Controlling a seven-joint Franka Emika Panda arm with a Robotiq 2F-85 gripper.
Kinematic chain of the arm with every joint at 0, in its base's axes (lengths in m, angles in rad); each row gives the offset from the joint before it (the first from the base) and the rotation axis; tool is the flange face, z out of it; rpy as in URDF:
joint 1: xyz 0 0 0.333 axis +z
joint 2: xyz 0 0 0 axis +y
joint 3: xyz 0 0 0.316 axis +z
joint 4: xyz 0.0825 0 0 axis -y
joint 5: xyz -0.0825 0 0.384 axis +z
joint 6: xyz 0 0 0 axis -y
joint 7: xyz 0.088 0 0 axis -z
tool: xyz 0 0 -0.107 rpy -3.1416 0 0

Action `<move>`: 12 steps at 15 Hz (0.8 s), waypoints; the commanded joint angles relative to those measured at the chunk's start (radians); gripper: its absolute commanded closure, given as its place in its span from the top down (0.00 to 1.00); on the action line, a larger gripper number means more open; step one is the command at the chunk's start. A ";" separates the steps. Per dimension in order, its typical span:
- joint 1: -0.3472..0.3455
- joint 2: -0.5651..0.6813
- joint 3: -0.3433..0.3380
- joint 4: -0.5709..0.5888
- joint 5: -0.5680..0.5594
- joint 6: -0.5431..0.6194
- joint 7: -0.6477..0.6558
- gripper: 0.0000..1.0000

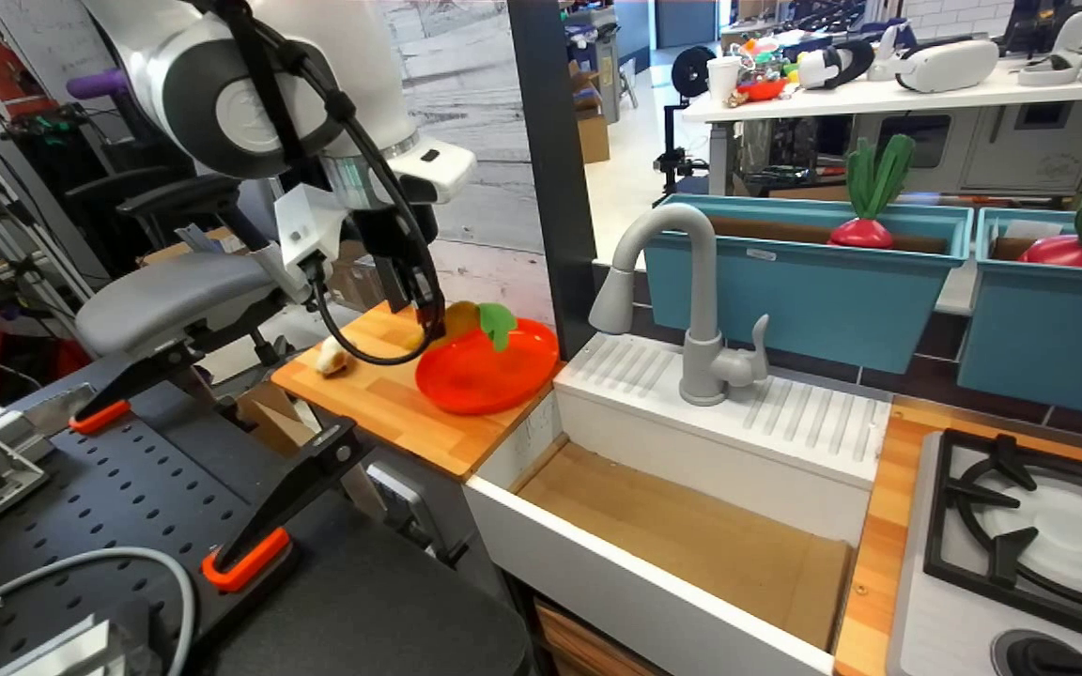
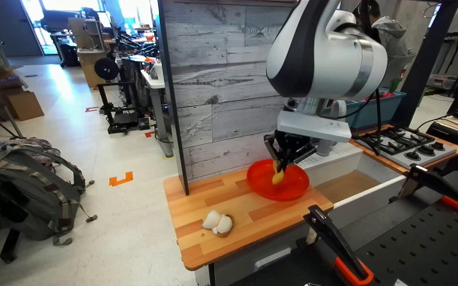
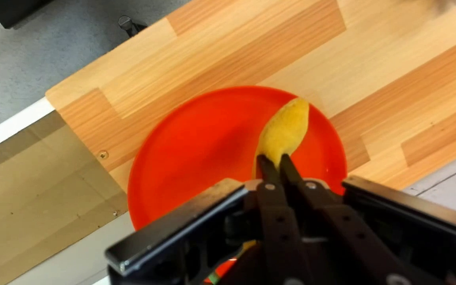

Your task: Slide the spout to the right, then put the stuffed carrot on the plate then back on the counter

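Observation:
My gripper [image 1: 432,319] is shut on the stuffed carrot [image 1: 461,324], pinching it near its middle, over the plate [image 1: 485,380]. In the wrist view the fingertips [image 3: 274,159] grip the yellow-orange carrot [image 3: 285,128], with its tapered end reaching toward the rim of the plate [image 3: 188,146]. Its green leaves show in an exterior view [image 1: 497,325]. I cannot tell whether the carrot touches the plate. The plate [image 2: 259,184] lies on the wooden counter [image 2: 249,228]. The grey spout [image 1: 703,282] stands behind the sink, its nozzle pointing left in that view.
A small white plush [image 2: 218,222] lies on the counter. The white sink [image 1: 682,563] adjoins the plate's side. A grey-white wall panel [image 2: 229,103] rises behind the counter. Blue planters [image 1: 804,282] stand behind the spout, and a stove [image 1: 1048,535] lies beyond the sink.

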 commanded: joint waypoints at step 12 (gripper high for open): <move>-0.016 0.205 -0.018 0.268 0.005 -0.187 -0.015 0.45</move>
